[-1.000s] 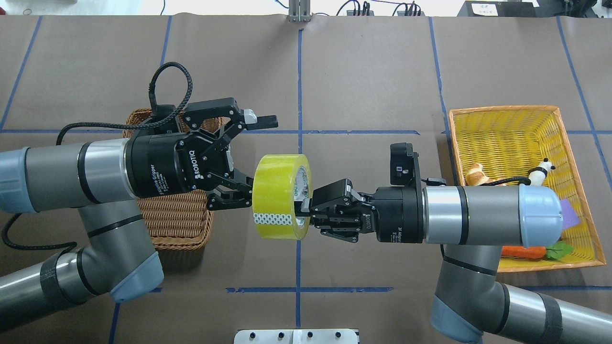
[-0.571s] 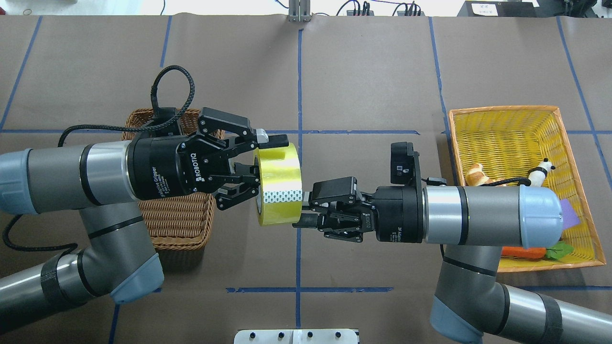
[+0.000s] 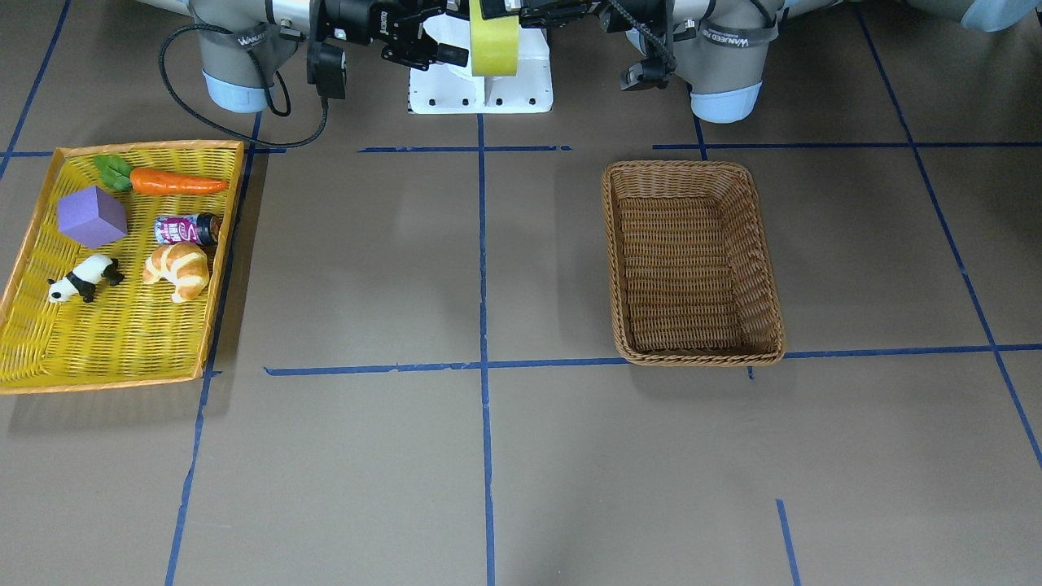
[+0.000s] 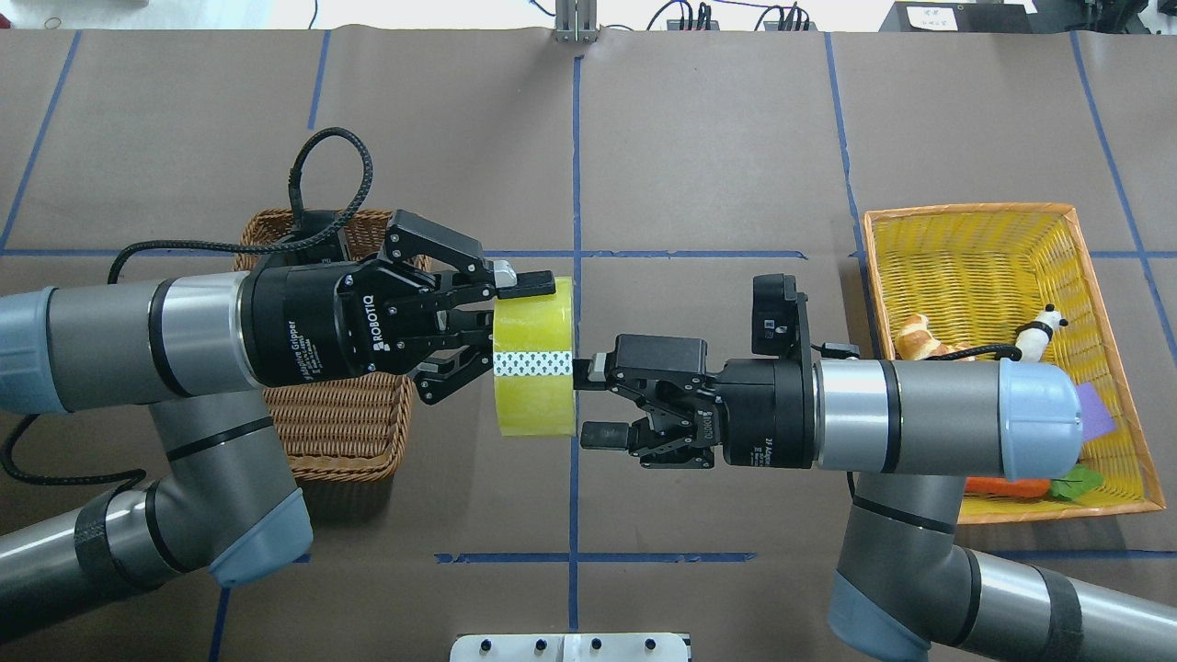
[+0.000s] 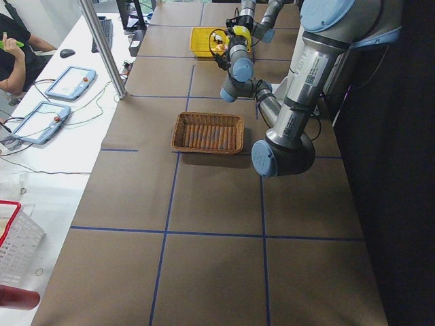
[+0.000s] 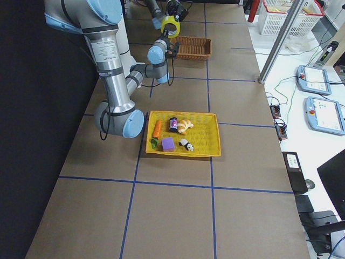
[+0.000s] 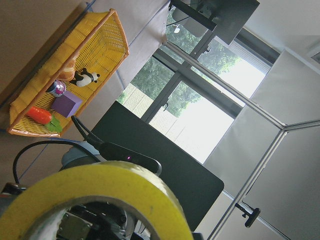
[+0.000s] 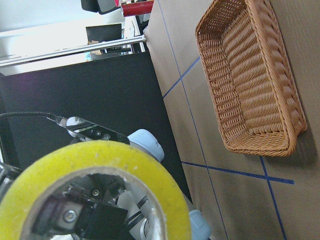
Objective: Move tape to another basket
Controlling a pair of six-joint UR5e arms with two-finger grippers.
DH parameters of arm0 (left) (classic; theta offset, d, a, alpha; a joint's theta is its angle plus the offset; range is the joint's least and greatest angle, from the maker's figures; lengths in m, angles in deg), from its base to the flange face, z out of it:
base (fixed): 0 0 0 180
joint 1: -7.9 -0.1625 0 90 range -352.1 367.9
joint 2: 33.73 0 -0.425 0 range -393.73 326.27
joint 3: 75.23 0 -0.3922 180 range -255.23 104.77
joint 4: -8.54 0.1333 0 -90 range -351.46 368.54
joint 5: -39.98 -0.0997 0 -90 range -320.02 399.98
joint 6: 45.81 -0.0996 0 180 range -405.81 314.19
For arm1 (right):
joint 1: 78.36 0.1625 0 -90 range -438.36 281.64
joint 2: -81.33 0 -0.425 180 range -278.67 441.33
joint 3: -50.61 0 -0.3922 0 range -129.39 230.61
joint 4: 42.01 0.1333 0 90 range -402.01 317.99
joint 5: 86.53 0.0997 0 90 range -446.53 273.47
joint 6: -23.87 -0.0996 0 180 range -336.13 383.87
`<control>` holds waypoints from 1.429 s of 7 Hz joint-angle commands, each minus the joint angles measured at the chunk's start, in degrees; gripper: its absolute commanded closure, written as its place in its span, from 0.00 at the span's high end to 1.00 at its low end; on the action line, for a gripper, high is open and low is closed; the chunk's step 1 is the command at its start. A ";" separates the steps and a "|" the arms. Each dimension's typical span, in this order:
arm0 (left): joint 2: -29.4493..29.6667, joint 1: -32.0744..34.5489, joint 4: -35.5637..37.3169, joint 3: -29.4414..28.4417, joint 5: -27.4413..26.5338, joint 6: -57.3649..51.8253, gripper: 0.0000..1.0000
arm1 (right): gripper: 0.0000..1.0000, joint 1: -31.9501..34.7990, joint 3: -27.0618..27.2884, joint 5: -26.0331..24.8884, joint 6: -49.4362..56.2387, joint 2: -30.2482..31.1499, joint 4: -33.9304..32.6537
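Mount plate (image 4: pixel 570 646): white, bolted, right at the near edge on the blue centre line.
Branding: "ROBOTIQ" in white on the black body of the left gripper (image 4: pixel 508 322), with "Adaptive Gripper" in smaller print beside it; same "ROBOTIQ" mark upside down on the right gripper (image 4: pixel 588 403); white lettering on the arm straps (image 3: pixel 244 37) in the front view, too small to read for sure.
Tape (image 4: pixel 535 395): up in the air between the two grippers, standing on edge over the centre line, just right of the basket (image 4: pixel 336 428) and not in it; white-and-green patterned strip across the yellow band, no readable text.
Right gripper: jaws parted, nothing pinched; upper fingertip hard up against the roll's right face, lower one just beside it, contact impossible to call.
Left gripper: closed down on the tape, top finger flat across the outer band, other finger hidden behind the roll.
Basket: brown wicker, resting on the table, partly under the left arm.
Tray (image 4: pixel 965 276): yellow with an orange rim, well off to the right; inside, a croissant (image 3: pixel 177 271), panda (image 3: pixel 81 278), carrot (image 3: pixel 175 183), purple block (image 3: pixel 91 216) and a purple can (image 3: pixel 187 229) with an unreadable label.
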 commanded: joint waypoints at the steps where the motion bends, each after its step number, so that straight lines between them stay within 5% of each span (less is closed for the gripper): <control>1: -0.77 4.13 0.02 0.04 2.19 0.29 0.00 | 1.00 0.12 0.00 0.08 0.09 0.26 0.01; 5: -1.65 16.61 2.03 -6.09 20.17 -3.20 0.00 | 1.00 3.79 0.00 0.87 9.46 1.40 -5.23; 7: -1.65 19.35 12.09 -6.91 29.06 -16.61 0.00 | 1.00 7.49 0.88 2.01 20.07 0.88 -18.21; 10: -1.74 20.68 26.95 -7.00 34.54 -34.11 0.00 | 1.00 11.71 2.37 1.06 40.34 -0.78 -43.32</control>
